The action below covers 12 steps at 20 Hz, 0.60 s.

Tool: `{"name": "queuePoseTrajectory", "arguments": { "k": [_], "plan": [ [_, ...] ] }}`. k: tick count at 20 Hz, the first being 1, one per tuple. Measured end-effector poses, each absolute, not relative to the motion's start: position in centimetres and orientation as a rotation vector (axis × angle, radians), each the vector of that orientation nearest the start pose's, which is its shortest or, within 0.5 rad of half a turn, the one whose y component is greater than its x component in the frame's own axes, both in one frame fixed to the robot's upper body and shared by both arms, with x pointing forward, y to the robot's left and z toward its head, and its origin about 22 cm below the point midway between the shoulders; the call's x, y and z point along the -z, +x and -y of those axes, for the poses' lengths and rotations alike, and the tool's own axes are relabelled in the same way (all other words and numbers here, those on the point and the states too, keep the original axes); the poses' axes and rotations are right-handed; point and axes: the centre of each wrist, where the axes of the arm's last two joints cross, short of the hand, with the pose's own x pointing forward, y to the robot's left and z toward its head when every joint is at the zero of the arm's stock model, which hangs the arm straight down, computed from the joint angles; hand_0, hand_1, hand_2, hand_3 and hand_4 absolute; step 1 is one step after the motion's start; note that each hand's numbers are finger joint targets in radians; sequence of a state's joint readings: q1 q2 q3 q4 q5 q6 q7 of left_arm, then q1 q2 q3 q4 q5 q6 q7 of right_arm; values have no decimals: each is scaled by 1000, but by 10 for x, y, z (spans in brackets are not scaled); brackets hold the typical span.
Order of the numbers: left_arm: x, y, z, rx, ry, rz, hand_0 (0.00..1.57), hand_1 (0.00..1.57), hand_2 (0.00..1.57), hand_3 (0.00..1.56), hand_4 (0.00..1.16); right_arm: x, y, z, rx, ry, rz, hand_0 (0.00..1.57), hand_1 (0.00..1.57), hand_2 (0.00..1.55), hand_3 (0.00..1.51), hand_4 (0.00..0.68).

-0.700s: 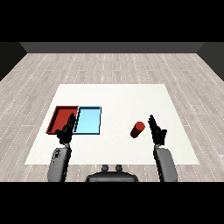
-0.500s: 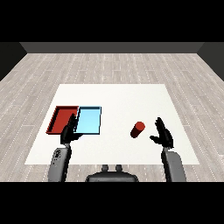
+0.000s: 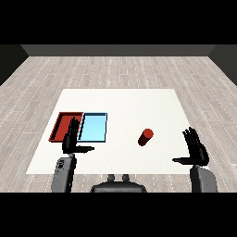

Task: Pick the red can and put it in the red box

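- Your red can (image 3: 146, 137) is on the white table (image 3: 125, 104), right of the two trays, and nothing touches it (it looks tipped a bit to one side).
- Your right hand (image 3: 196, 149) is up and spread wide, well to the right of the can, holding nothing.
- Your left hand (image 3: 71, 139) is spread too, with its thumb sticking out, just in front of the trays.
- The red tray (image 3: 60, 126) lies at the left, touching the light blue tray (image 3: 93, 127).

bare table (image 3: 166, 115) btwn can (image 3: 146, 137), right hand (image 3: 196, 149)
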<state>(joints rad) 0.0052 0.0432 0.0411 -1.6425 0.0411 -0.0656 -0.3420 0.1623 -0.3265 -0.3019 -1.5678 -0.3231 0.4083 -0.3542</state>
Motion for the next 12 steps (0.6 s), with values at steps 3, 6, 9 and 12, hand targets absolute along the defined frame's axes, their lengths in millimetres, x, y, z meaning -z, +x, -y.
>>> {"name": "queuePoseTrajectory", "arguments": {
  "k": [3,6,9,12],
  "plan": [
    [-12,239,-254,17,-34,2020,0,0,0,0,0,-11,184,398,-51,62,1901,0,0,0,0,0],
    [-10,244,-255,8,-47,2037,0,0,0,0,0,-9,183,410,-57,69,1916,0,0,0,0,0],
    [-10,238,-252,8,-53,2047,0,0,0,0,0,-6,183,415,-61,77,1919,0,0,0,0,0],
    [-8,240,-253,2,-65,2051,0,0,0,0,0,-6,181,411,-55,79,1912,0,0,0,0,0]
  ]
}}
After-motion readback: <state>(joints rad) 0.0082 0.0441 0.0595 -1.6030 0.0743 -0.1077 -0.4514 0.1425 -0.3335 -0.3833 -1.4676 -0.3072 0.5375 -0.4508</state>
